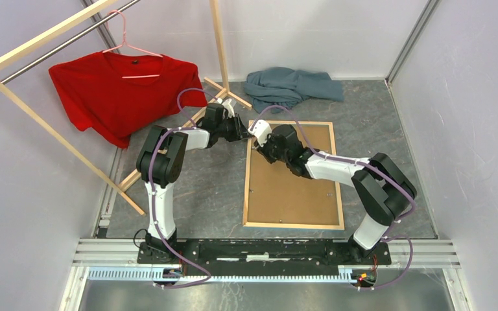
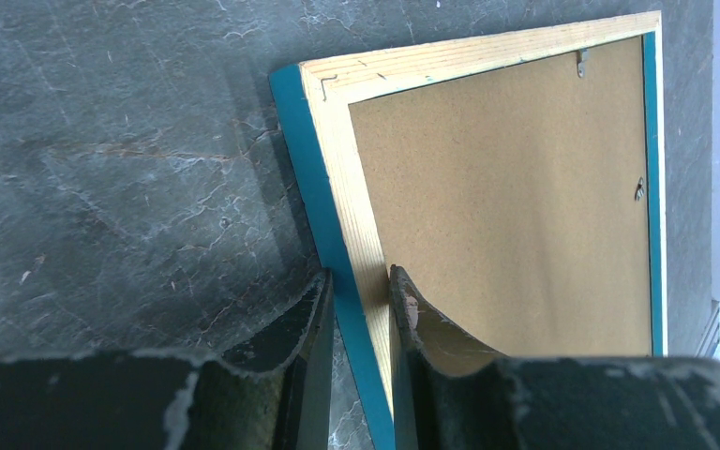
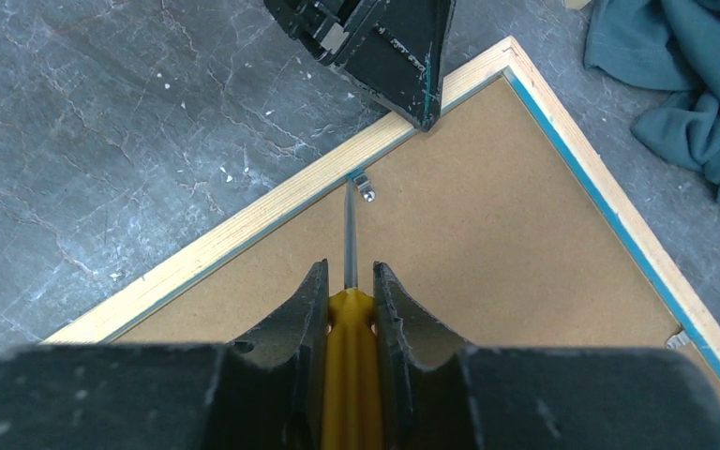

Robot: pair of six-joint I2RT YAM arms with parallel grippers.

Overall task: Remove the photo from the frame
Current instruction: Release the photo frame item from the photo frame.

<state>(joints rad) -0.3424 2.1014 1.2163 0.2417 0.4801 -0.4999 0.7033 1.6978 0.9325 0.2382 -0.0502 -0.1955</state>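
Grey marbled table (image 1: 214, 194) (white walls (image 1: 285, 32) around): left gripper (image 2: 361, 281) clamped on the frame (image 2: 349, 187), right gripper (image 3: 349, 272) clamped on a screwdriver (image 3: 349, 328).

A red T-shirt (image 1: 120, 91) hangs on a pink hanger (image 1: 128, 44) from a wooden rack (image 1: 52, 132), upper left; a grey-blue cloth (image 1: 292, 85) lies crumpled, upper centre.

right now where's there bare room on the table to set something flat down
Roomiest: bare table between the frame and the left arm. A smaller patch: right of the frame, short of the grey-blue cloth. Crowded: the frame's far left corner, where left pincer and right pincer meet, rack foot just beyond.
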